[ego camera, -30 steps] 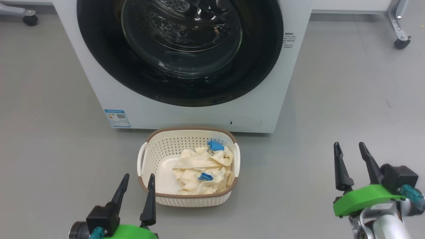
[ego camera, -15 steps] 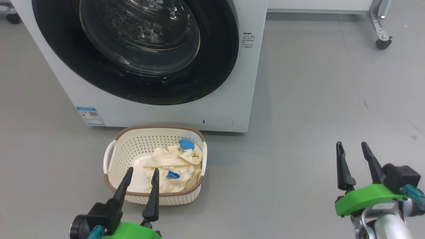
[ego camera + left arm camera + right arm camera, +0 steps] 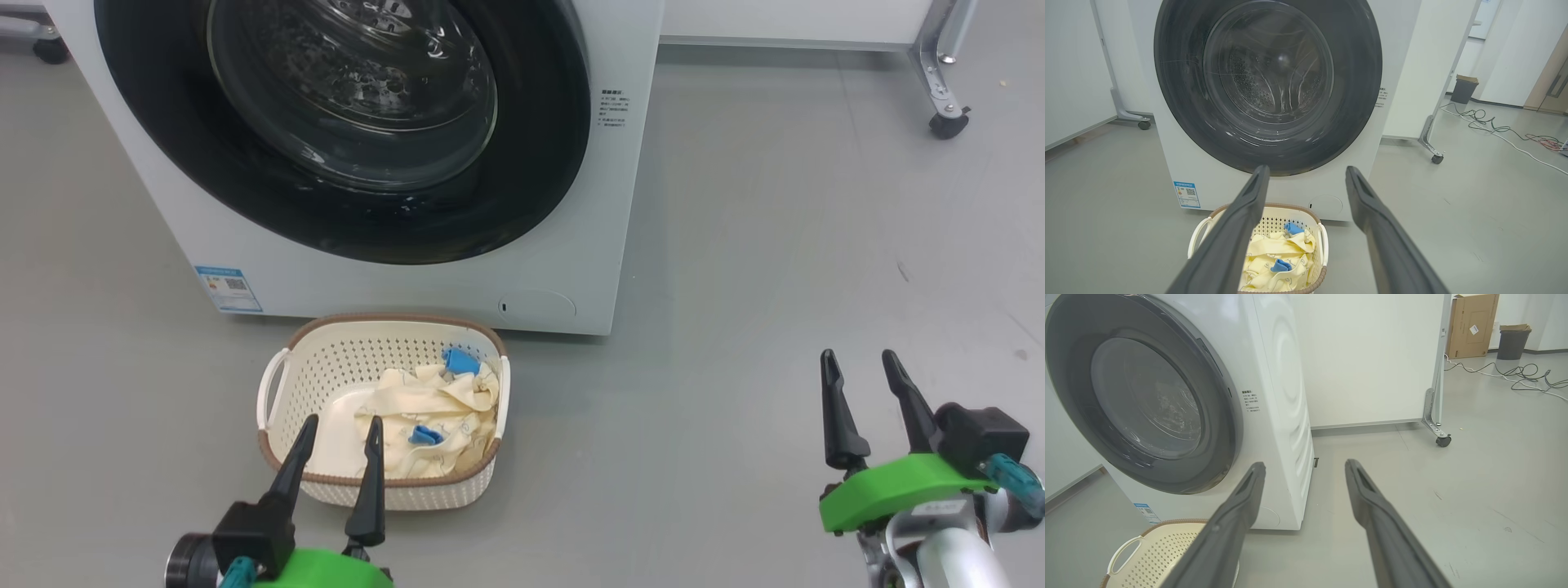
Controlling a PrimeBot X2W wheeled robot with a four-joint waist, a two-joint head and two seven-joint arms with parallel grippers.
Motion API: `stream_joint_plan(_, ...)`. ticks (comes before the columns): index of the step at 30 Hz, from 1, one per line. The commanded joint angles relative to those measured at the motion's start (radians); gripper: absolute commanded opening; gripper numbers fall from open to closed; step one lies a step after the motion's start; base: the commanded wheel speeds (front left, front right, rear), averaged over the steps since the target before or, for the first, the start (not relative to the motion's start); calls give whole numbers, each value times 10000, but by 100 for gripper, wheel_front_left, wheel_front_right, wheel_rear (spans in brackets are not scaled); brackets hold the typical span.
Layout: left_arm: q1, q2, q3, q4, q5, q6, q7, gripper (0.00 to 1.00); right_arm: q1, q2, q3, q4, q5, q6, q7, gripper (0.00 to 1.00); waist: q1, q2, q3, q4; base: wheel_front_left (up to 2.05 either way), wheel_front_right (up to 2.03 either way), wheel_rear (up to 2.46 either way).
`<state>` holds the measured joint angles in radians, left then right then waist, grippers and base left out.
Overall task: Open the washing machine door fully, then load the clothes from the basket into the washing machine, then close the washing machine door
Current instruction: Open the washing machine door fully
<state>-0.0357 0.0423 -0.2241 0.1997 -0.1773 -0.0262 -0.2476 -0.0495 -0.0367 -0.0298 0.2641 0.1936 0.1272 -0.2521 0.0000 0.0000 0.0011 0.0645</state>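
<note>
The white washing machine point(image 3: 608, 204) stands at the top left of the head view, and its door point(image 3: 539, 163), black-rimmed with a glass bowl, lies shut against the front. The basket point(image 3: 282, 384) sits on the floor right before it, with cream-yellow, blue-trimmed clothes point(image 3: 424, 408) heaped in its right half. My left gripper point(image 3: 343, 420) is open, its tips showing over the basket's near rim. My right gripper point(image 3: 859, 354) is open above bare floor far to the right. The left wrist view has the open left gripper point(image 3: 1306, 168) facing the door point(image 3: 1267, 81) above the basket point(image 3: 1202, 228) and clothes point(image 3: 1278, 253).
A blue sticker point(image 3: 229, 287) and a round service flap point(image 3: 536, 306) mark the machine's lower front. A white partition on castered legs point(image 3: 947, 122) stands behind right. Cables point(image 3: 1494, 126), a bin point(image 3: 1464, 87) and a cardboard box point(image 3: 1472, 324) lie further off. Grey floor spreads to the right.
The head camera has swung right, so the machine and basket now sit further left in the picture. Both grippers have stayed open. The left tips now overlap the basket.
</note>
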Motion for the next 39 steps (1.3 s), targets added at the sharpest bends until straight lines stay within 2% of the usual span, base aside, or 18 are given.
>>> stream_joint_plan(1,-306,79,413,-292,108,-32,-141,100,-452,-135,251,-302,59,35,-97,100,0,0,-14,-1,0,0,0)
stream_joint_plan(26,-305,79,515,-284,191,-65,-141,100,-466,-135,240,-306,234,35,-97,100,0,0,73,42,0,0,0)
stream_joint_plan(27,-310,79,518,-285,191,-65,-141,100,-471,-135,241,-290,319,35,-97,75,0,0,84,43,0,0,0)
stream_joint_plan(28,-313,79,520,-285,192,-67,-141,100,-479,-135,245,-278,336,35,-97,16,0,0,92,42,0,0,0)
stream_joint_plan(29,-317,79,522,-286,192,-69,-141,100,-486,-135,250,-274,332,35,-97,0,0,0,100,40,0,0,0)
stream_joint_plan(33,-340,79,511,-287,181,-74,-141,100,-508,-135,275,-327,403,35,-97,0,0,0,153,47,0,0,0)
stream_joint_plan(39,-411,79,470,-283,164,-73,-141,100,-575,-135,362,-281,1143,35,-97,0,0,0,286,90,0,0,0)
